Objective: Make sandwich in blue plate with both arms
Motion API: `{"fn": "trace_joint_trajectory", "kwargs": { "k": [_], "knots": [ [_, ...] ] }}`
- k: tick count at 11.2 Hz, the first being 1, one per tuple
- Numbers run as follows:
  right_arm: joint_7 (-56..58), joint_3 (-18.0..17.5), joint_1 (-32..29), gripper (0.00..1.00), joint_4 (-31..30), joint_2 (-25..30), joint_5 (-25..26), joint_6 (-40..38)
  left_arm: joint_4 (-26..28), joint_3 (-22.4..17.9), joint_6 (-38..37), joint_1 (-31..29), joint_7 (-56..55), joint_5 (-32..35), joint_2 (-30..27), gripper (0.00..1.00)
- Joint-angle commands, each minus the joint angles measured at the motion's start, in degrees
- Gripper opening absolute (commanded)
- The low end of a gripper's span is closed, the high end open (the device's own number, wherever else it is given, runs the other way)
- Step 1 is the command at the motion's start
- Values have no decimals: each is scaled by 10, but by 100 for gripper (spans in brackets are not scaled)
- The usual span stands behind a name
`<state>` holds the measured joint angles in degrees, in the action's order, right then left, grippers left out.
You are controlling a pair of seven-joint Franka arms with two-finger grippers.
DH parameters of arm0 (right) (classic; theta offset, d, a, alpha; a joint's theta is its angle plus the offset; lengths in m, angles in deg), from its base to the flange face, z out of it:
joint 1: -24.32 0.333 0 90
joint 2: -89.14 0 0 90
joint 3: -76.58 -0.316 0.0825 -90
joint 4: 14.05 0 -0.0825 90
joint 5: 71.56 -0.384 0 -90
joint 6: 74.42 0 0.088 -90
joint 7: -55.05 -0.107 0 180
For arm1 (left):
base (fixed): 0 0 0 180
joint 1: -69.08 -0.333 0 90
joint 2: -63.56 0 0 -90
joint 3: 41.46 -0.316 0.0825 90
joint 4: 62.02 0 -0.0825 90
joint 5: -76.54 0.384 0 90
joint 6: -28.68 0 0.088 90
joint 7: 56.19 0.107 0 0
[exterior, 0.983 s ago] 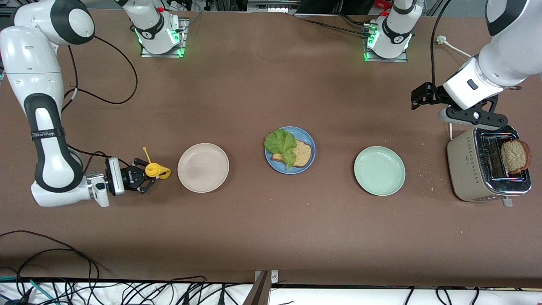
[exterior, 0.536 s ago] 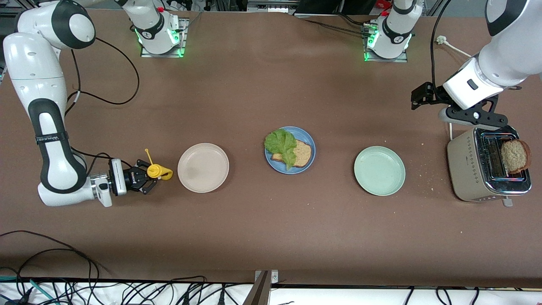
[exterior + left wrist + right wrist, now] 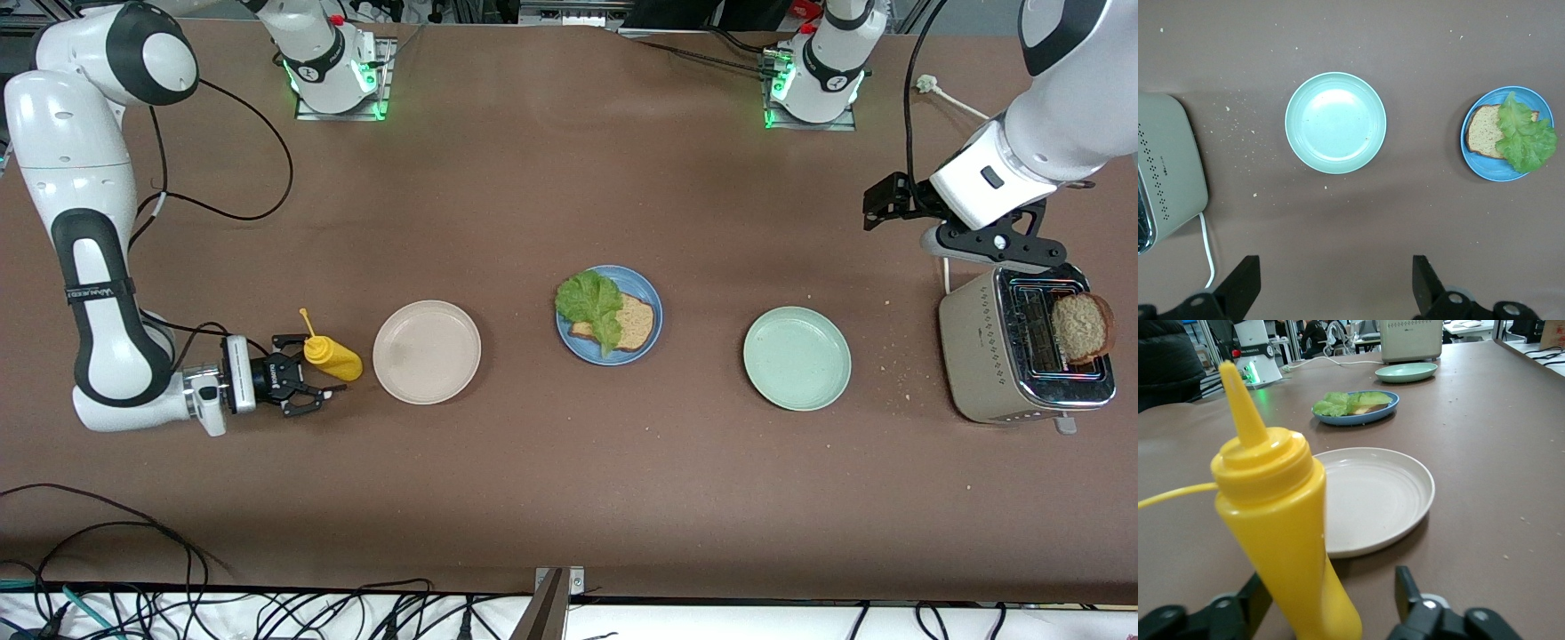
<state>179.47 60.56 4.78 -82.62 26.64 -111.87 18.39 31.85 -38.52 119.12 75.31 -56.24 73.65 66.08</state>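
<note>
1. Brown table [image 3: 533, 498] across the whole front view, with scattered crumbs toward the left arm's end.
2. Left arm [image 3: 1049, 124] reaching in over the toaster's end of the table; waiting there.
3. Right arm [image 3: 98, 267] bent down low at its own end of the table, wrist level with the tabletop.
4. Beige toaster [image 3: 987, 356] at the left arm's end, with one brown bread slice [image 3: 1080, 327] sticking up out of a slot.
5. Beige-white plate [image 3: 427, 352] just beside the mustard bottle, bare.
6. Pale mint-green plate [image 3: 797, 358] between the blue plate and the toaster, bare.
7. Blue plate [image 3: 647, 293] midway between the two other plates, in line with them; also seen in the left wrist view [image 3: 1485, 163].
8. On the blue plate: a single bread slice [image 3: 633, 324] lying flat, half covered by a ruffled lettuce leaf [image 3: 589, 300]; no top slice on it yet.
9. Left gripper [image 3: 965, 233] up over the table just beside the toaster, fingers spread wide apart, nothing between them.
10. Right gripper [image 3: 307, 375] down at table level beside the beige-white plate, fingers parted on either side of the bottle's base, not clamped on it.
11. Yellow mustard bottle [image 3: 332, 356] standing upright on the table between those parted fingers, thin nozzle up; close up in the right wrist view [image 3: 1281, 520].
</note>
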Motion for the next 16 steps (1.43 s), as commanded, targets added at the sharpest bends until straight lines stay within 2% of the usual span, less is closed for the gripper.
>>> {"fn": "trace_joint_trajectory", "kwargs": {
  "k": [1, 3, 6, 9, 11, 14, 16],
  "knots": [
    [3, 29, -4, 100, 5, 39, 38, -12, -4, -1, -7, 2, -7, 3, -3, 100],
    [-25, 50, -2, 100, -19, 89, 89, -8, -4, -1, -7, 2, -7, 3, -3, 100],
    [-149, 103, 30, 100, -97, 208, 133, 4, -4, -1, -6, 2, -7, 3, -3, 100],
    [-320, 113, 53, 100, -167, 322, 177, 5, -4, -1, -7, 2, -7, 3, -3, 100],
    [-467, 116, 68, 100, -211, 397, 213, 6, -4, -1, -7, 2, -7, 3, -3, 100],
    [-756, 117, 95, 100, -241, 491, 277, 1, -4, -1, -6, 1, -7, 3, -3, 100],
    [-929, 117, 137, 100, -263, 553, 322, 0, -4, -1, -6, 1, -7, 3, -3, 100]
  ]
}}
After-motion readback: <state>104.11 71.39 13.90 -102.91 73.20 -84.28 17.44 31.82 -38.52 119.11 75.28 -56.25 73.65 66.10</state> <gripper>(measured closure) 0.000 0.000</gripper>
